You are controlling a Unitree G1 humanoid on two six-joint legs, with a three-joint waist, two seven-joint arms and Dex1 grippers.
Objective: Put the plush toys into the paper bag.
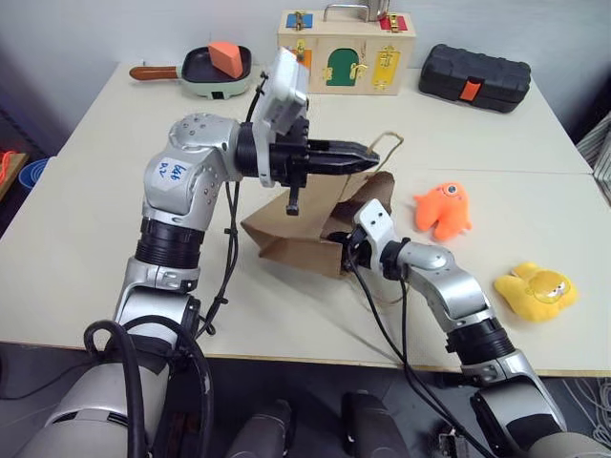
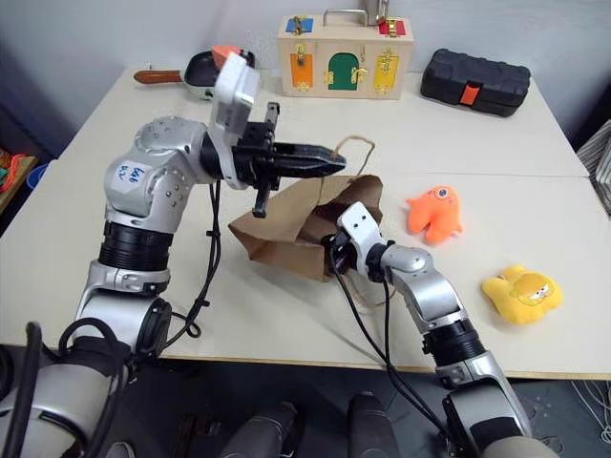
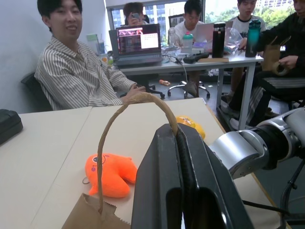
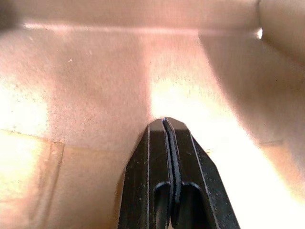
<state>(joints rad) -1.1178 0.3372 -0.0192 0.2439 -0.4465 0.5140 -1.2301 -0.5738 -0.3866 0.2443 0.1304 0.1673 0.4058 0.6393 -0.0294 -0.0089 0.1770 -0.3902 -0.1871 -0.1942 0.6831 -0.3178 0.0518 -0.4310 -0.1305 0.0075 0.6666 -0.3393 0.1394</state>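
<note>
A white sticker (image 1: 176,173) on the left arm (image 1: 191,181) carries blue handwriting, too small to read for certain. Nothing else is legible.

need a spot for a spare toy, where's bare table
Bare: the near left, between the paper bag and the table's left edge; also mid-table between the wooden box and the bag. Crowded: the right side, with the orange plush and yellow plush.

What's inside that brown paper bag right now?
The right gripper, fingers shut, reaches inside the paper bag, with bare brown paper around it. No toy shows inside: the orange plush toy and yellow plush toy lie on the table. The bag's far corners are hidden.
</note>
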